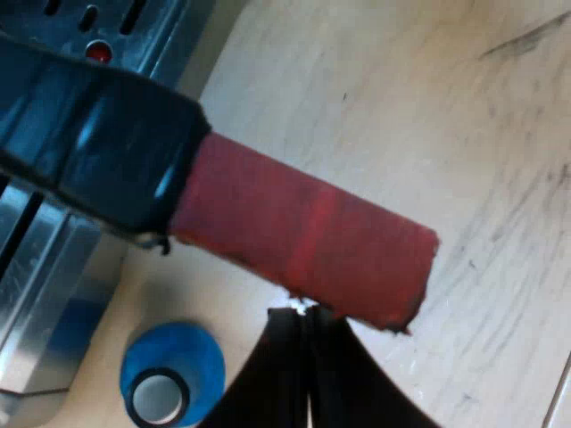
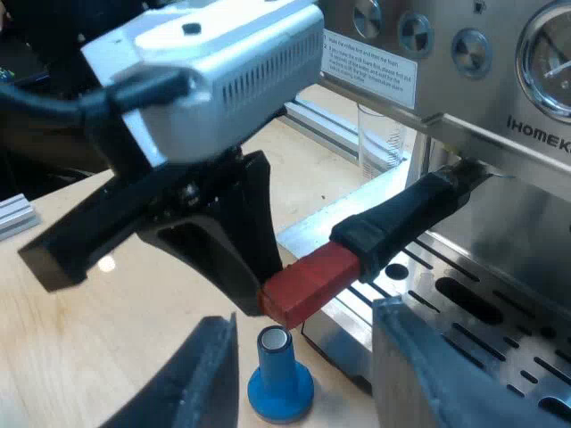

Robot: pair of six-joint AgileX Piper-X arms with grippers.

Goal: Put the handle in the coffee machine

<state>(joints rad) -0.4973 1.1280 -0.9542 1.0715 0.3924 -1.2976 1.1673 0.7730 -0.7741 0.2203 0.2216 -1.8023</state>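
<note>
The handle sat at the front of the coffee machine. Its far end was tucked up under the front ledge, and its red end projected past the drip tray over the table. The left gripper was clenched, fingers together with nothing between them, its tips touching the side of the red end. In my judgement this contact served to push the handle round toward lock, not to carry it. The right gripper hung released, fingers wide apart, near the tray and above the tamper, apparently on standby. Count: one handle, one blue tamper upright on the table, one measuring glass at the machine's front, one machine, two grippers.
</note>
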